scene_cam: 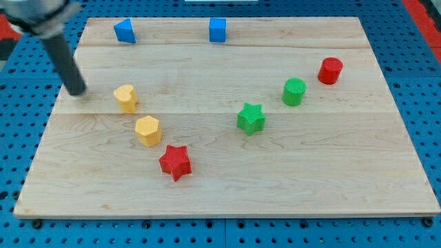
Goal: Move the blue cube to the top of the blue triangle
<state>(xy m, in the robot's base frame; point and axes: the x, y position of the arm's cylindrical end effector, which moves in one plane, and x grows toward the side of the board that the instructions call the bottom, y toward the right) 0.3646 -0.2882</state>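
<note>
Clearly not begun: blue cube (217, 30) far right of my tip (78, 90), untouched, touching nothing, well apart from blue triangle (125, 31).

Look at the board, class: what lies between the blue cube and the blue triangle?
Nothing. In the camera view, only bare wood runs between the blue cube and the blue triangle; my tip sits lower left.

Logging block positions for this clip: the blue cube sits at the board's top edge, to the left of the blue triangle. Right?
Not quite. The camera view shows the blue cube at the board's top edge, but to the right of the blue triangle, not the left.
</note>
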